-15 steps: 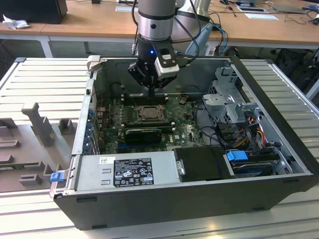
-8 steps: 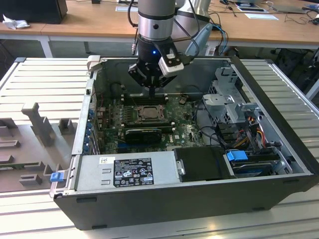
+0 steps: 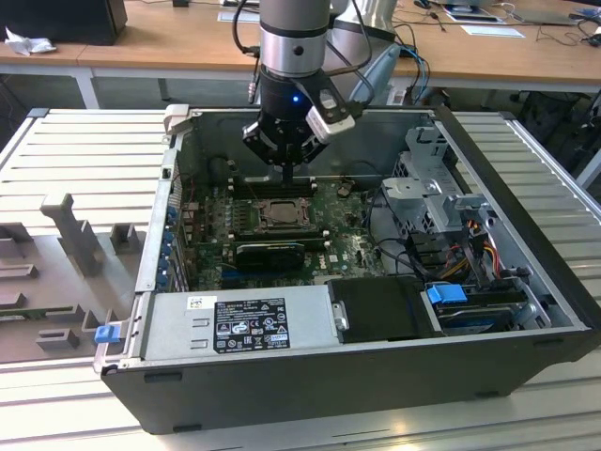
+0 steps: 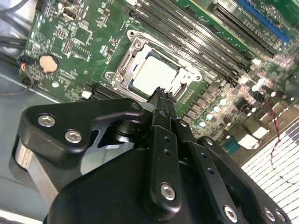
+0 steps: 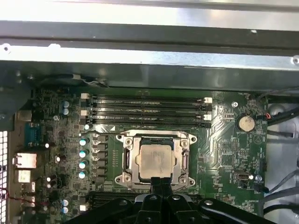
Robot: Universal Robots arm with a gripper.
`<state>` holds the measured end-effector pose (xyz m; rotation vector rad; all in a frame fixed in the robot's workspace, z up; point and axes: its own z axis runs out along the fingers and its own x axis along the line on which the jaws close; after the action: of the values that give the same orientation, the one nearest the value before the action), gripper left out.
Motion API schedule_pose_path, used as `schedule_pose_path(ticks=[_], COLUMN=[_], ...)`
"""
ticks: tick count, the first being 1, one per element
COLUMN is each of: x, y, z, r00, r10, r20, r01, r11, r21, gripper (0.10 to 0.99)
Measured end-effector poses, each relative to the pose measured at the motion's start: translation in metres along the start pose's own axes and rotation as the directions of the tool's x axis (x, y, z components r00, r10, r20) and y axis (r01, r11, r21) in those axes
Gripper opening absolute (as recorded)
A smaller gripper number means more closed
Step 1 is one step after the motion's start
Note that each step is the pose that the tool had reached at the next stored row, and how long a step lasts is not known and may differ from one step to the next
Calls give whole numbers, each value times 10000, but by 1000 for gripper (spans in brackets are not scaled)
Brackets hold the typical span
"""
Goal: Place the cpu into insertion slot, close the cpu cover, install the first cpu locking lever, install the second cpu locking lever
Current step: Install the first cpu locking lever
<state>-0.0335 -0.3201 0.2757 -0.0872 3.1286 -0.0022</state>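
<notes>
Cpu point(image 5: 153, 161) lies flat in the insertion slot point(image 5: 186, 161) of the motherboard point(image 5: 224, 154). Its pale face shows through the window of the cpu cover point(image 5: 156, 138), which looks folded down over it. My claw point(image 5: 159, 181) hangs with its tips above the motherboard, fingers pressed together and carrying nothing. I judge a locking lever is the step in hand. Doing it well means pushing squarely on the wire, low and slow, so it tucks under its hook without skidding onto the board. My own body covers opposite edges of the slot in the two wrist views, and I cannot tell whether either lever is latched.
</notes>
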Motion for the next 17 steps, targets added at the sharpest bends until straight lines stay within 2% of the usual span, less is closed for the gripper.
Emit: schedule_pose_path(ticks=[1, 2, 3, 4, 17], x=[3, 3, 7, 22, 226], y=[-2, -5, -8, -8, 3], z=[-1, 1, 2, 4, 4], r00=[9999, 9999, 9999, 9999, 9998], r10=[-166, -166, -162, -160, -168], r20=[8, 31, 57, 62, 64], r01=[166, 167, 166, 164, 173], r11=[9998, 9992, 9972, 9966, 9965], r21=[-53, -366, -723, -802, -819], gripper=[106, 106, 106, 106, 106])
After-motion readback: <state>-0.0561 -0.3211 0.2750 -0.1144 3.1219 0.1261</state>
